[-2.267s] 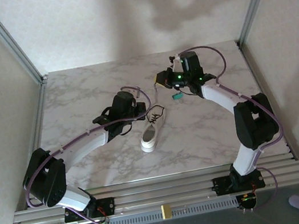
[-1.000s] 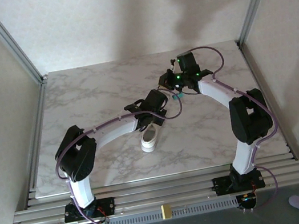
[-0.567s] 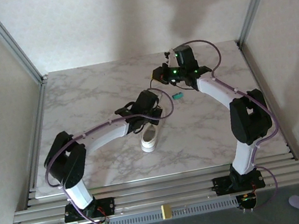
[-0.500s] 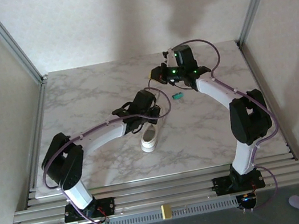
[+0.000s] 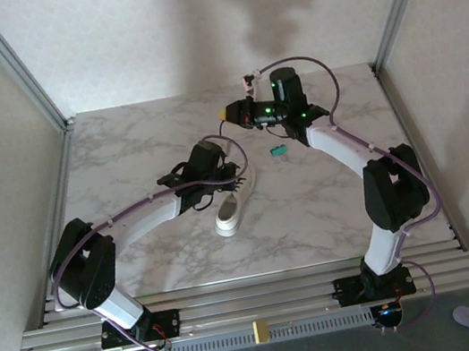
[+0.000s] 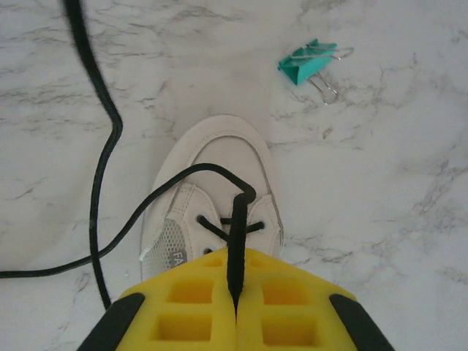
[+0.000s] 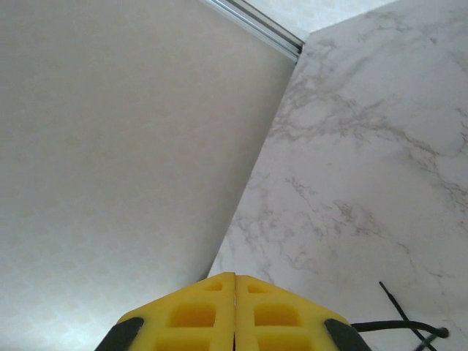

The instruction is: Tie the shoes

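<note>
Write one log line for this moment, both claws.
left claw: shut on black lace | right claw: shut, above table | sneaker: untied

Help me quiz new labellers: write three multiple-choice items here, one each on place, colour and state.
1. Where is the green binder clip relative to the sneaker? A inside it; B on the table beyond its toe; C under its sole.
2. The laces are: A black; B white; C red.
3. The left end effector is: A open; B shut on the binder clip; C shut on one of the laces.
Key: 1 B, it lies apart on the marble; 2 A, dark cords against the white upper; 3 C, a cord runs into its closed jaws.
</note>
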